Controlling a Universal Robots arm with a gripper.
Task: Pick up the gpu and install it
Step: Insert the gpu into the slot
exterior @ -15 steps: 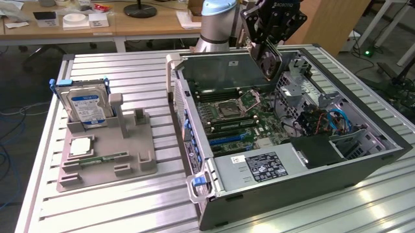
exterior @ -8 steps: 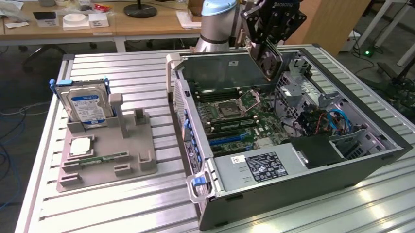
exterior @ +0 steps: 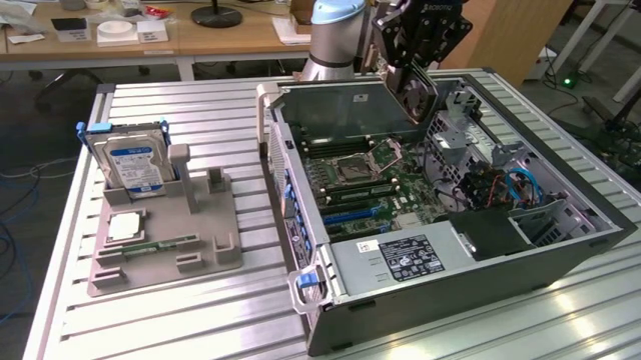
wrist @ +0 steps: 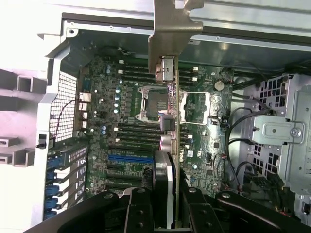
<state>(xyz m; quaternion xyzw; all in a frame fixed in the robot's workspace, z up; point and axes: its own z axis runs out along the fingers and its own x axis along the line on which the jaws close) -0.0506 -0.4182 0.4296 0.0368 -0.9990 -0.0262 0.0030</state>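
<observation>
Jaws of the black gripper were clamped on the thin dark gpu card, which was hung straight below them, long axis roughly level, above the far part of the green motherboard inside the open grey computer case

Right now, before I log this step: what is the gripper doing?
Gripper: closed on the gpu, holding it over the open computer case.
</observation>
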